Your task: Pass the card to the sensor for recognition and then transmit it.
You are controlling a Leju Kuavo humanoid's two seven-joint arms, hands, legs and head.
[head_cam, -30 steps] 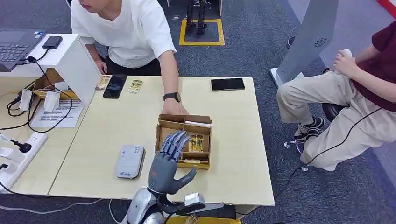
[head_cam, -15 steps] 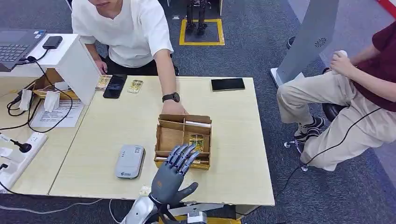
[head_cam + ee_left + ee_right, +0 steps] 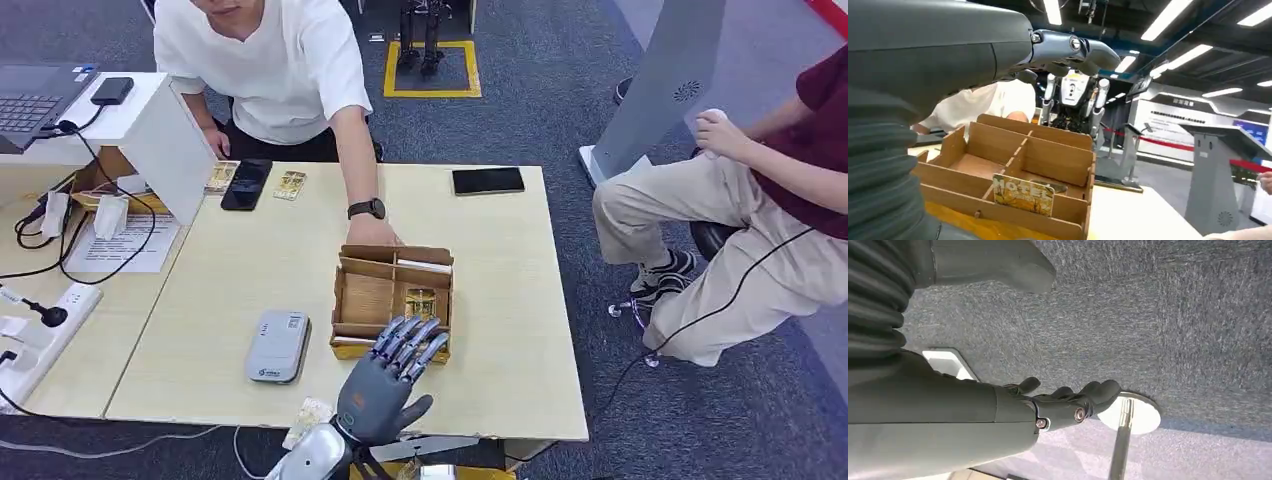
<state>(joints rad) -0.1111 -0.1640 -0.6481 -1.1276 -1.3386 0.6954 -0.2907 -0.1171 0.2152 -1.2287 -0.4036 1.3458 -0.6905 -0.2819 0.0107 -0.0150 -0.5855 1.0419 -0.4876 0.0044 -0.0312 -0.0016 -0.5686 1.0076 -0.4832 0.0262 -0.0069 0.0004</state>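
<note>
A cardboard box (image 3: 393, 300) with compartments stands mid-table, and a gold card (image 3: 420, 303) lies in its right compartment. In the left wrist view a gold card (image 3: 1023, 194) stands upright in the box's (image 3: 1048, 160) near slot. The grey card sensor (image 3: 277, 346) lies left of the box. My left hand (image 3: 385, 385) hovers at the box's near edge with fingers spread and nothing in it; its fingers (image 3: 1073, 47) are above the box. My right hand (image 3: 1068, 402) hangs over grey carpet with fingers loosely bent, holding nothing.
A person in a white shirt rests a hand (image 3: 372, 235) on the box's far edge. Another card (image 3: 308, 417) lies at the table's front edge by my arm. Phones (image 3: 245, 185) (image 3: 487, 181) and more cards (image 3: 290, 185) lie along the far edge. A second person sits at the right (image 3: 760, 210).
My left hand has drawn back from over the box's compartments towards the table's front edge, still spread. The card at the front edge has come into sight.
</note>
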